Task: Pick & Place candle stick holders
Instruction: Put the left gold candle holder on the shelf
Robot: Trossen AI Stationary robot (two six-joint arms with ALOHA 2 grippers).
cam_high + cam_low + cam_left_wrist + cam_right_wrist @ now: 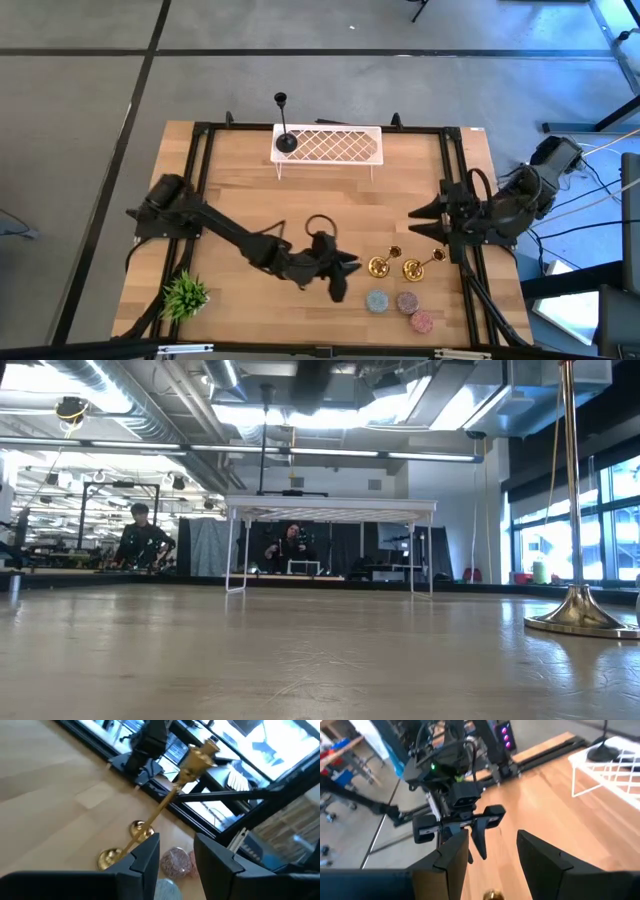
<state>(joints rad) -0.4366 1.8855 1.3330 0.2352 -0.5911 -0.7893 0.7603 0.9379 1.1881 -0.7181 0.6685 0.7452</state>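
Two gold holders (pixel 380 266) (pixel 413 269) stand on the tabletop (pixel 240 190) near the front edge; the black holder (pixel 285 140) already sits on the white rack (pixel 330 147). We keep the left gripper (pixel 338 277), jaws apart and empty, high beside the nearer gold stem and centre it before closing. The right gripper (pixel 425 222) is moving, jaws apart. The stem's tilt is probably a lens effect.

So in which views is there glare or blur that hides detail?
Low view: bright ceiling lights and windows glare, the near table is soft. Left wrist view: the gold holder looks smeared, its background washed out. High view: even light, the black holder is clear.
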